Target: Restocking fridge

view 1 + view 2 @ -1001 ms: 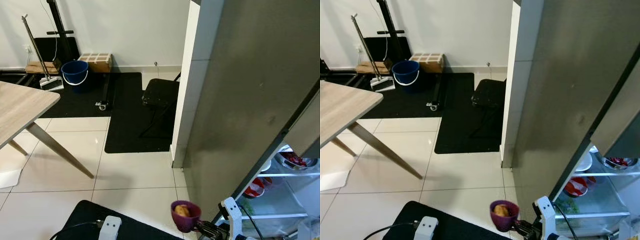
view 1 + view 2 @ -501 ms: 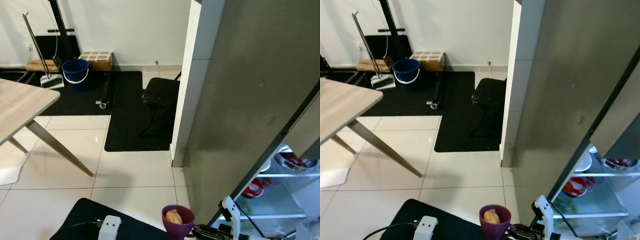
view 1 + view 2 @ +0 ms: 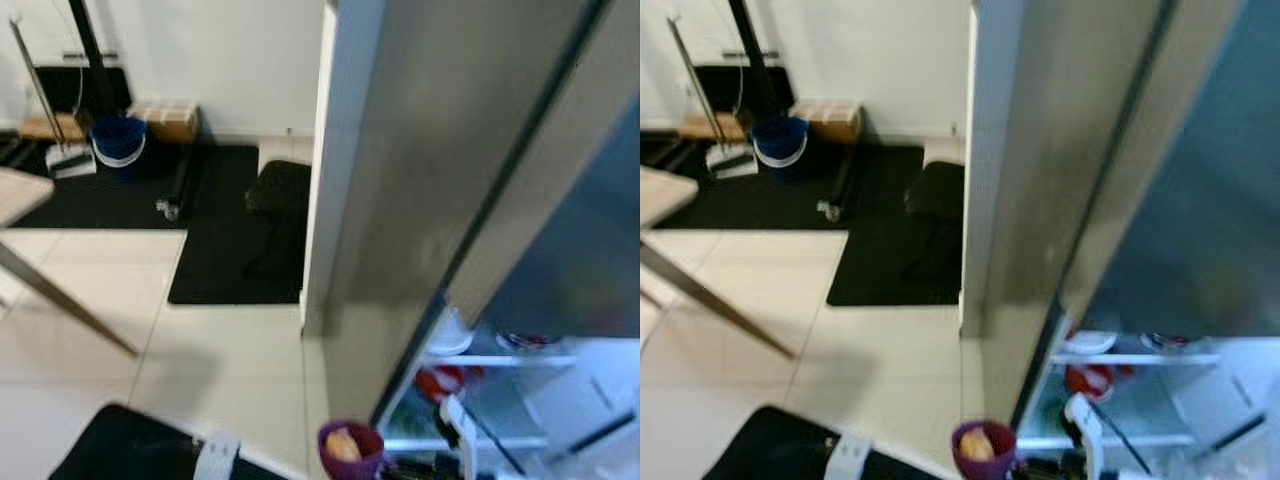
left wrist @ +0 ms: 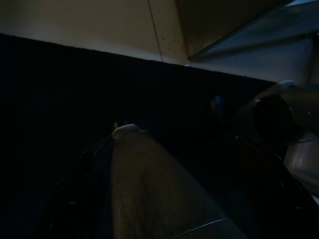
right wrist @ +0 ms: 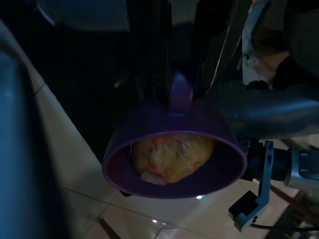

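view swung toward fridge (image 3: pixel 520 400) | right gripper (image 5: pixel 172 82) clamps purple cup (image 5: pixel 174 154) handle; cup held just ahead

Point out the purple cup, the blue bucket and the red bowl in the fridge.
purple cup (image 5: pixel 174 164): right wrist view, front rim.
blue bucket (image 3: pixel 117 142): left eye view, its side wall.
red bowl (image 3: pixel 437 382): left eye view, its side.

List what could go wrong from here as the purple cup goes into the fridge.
1. The purple cup is open-topped and the yellowish food sits loose inside; tilting it could spill the food onto the tiled floor.
2. The cup is low beside the open fridge door, so it might knock the door edge going in.
3. The fridge shelves already hold a white dish and a red item, which the cup could bump.
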Controlling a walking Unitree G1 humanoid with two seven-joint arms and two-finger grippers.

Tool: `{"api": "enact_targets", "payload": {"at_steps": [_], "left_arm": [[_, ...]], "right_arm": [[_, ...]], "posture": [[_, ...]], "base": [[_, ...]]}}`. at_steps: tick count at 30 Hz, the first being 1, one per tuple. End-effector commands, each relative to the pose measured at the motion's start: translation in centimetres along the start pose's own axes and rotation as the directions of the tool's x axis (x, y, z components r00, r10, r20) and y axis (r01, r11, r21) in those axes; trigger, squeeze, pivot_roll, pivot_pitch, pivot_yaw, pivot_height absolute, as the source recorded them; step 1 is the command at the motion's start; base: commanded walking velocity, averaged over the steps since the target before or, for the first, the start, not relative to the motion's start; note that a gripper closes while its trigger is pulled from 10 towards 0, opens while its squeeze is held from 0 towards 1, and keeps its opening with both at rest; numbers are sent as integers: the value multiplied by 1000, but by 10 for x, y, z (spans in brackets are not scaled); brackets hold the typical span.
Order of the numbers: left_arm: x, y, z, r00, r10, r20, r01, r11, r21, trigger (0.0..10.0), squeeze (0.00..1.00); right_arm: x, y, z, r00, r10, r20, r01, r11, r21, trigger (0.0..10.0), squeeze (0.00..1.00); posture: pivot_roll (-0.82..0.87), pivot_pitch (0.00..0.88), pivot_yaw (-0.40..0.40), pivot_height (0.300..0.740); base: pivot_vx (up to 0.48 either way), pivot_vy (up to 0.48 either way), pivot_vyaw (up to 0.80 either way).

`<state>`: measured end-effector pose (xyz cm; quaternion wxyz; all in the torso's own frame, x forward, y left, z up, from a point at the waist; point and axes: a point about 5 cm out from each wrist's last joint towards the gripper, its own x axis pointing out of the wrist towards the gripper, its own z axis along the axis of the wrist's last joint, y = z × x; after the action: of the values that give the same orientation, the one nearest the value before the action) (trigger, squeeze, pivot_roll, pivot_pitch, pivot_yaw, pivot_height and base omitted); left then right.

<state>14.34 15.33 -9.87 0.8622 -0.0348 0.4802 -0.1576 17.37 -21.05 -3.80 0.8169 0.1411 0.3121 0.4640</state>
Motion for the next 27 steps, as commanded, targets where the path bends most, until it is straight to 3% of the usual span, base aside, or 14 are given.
{"api": "enact_targets", "payload": {"at_steps": [1, 5, 27], "left_arm": [[0, -2, -4, 1000, -9, -15, 9, 1000, -6, 10000, 0], [0, -2, -5, 1000, -2, -16, 2, 1000, -10, 10000, 0], [0, -2, -3, 1000, 5, -7, -5, 1000, -26, 10000, 0]], "right_arm": [[-3, -2, 5, 1000, 8, 7, -8, 1000, -22, 10000, 0], [-3, -1, 5, 1000, 12, 2, -12, 1000, -25, 10000, 0], [-2, -1, 8, 1000, 9, -22, -11, 998, -66, 10000, 0]], "posture": [[-9, 0, -5, 739], [-9, 0, -5, 739], [-12, 0, -8, 739]], "base": [[0, -442, 0], [0, -330, 0], [0, 0, 0]]}}
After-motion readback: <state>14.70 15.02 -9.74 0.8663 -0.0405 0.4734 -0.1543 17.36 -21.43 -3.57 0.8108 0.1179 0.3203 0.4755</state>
